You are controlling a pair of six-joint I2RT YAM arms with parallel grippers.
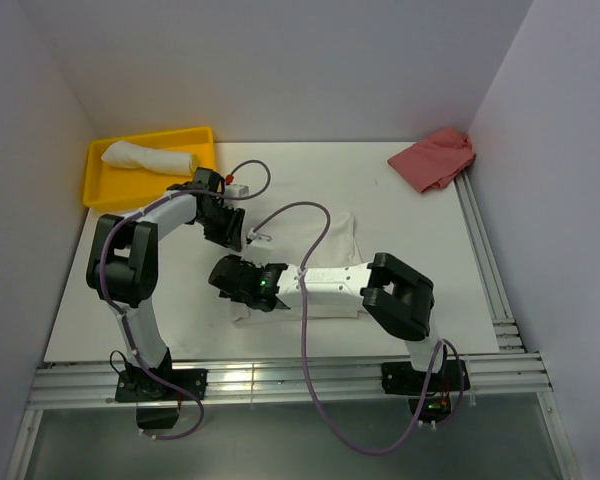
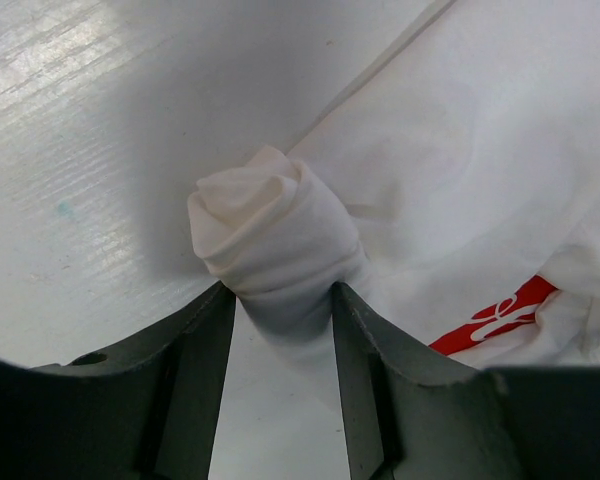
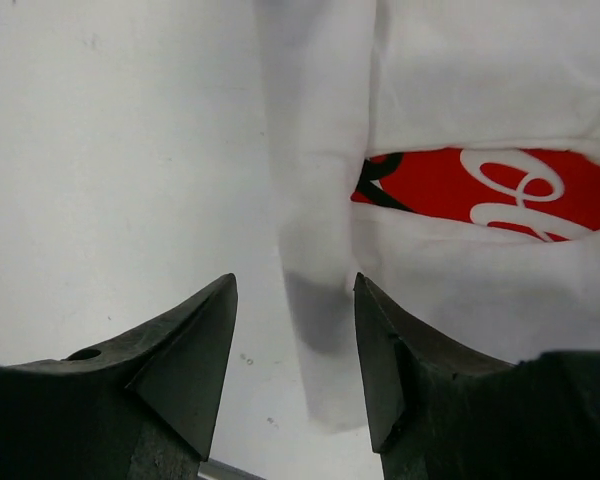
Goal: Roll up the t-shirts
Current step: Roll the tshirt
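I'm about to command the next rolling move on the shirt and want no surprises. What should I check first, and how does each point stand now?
1. Left tool holds the rolled end of the t-shirt: ok, pinched from both sides.
2. Right tool holds cloth: not ok, jaws open, a strip lies loose between them.
3. Roll even along its whole length: cannot tell, the arms hide it.
4. Unrolled part lies flat: not ok, cloth is folded over the red print.
5. Tray has room beside the finished roll: ok.
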